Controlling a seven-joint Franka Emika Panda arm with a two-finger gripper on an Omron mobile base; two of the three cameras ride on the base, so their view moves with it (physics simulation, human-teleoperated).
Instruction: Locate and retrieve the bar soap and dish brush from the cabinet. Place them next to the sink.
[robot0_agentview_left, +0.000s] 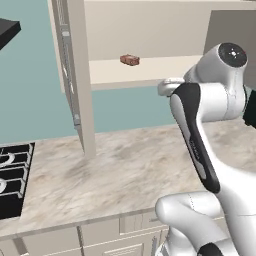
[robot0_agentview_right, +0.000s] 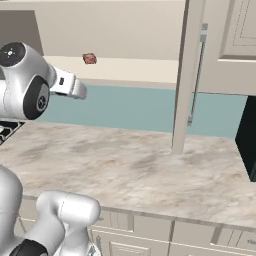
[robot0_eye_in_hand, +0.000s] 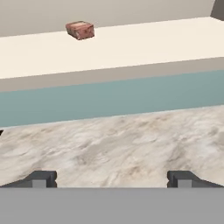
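Note:
The bar soap (robot0_agentview_left: 129, 60) (robot0_agentview_right: 89, 58) (robot0_eye_in_hand: 80, 29) is a small reddish-brown block lying alone on the pale inner shelf (robot0_eye_in_hand: 113, 48) of the open cabinet (robot0_agentview_left: 145, 30), toward the shelf's back. My gripper (robot0_eye_in_hand: 112, 180) is open, its two dark fingertips (robot0_eye_in_hand: 41, 179) standing wide apart with nothing between them. It hangs over the marbled counter, below the shelf edge and well short of the soap, which sits up and to the left in the hand view. The hand (robot0_agentview_right: 70, 85) points toward the cabinet. The dish brush and the sink are out of view.
An open cabinet door (robot0_agentview_left: 75, 75) (robot0_agentview_right: 192, 75) hangs edge-on down to the beige marbled counter (robot0_agentview_left: 110, 175) (robot0_agentview_right: 140, 165). A black stovetop (robot0_agentview_left: 12, 175) lies at the counter's left end. Teal wall runs between shelf and counter.

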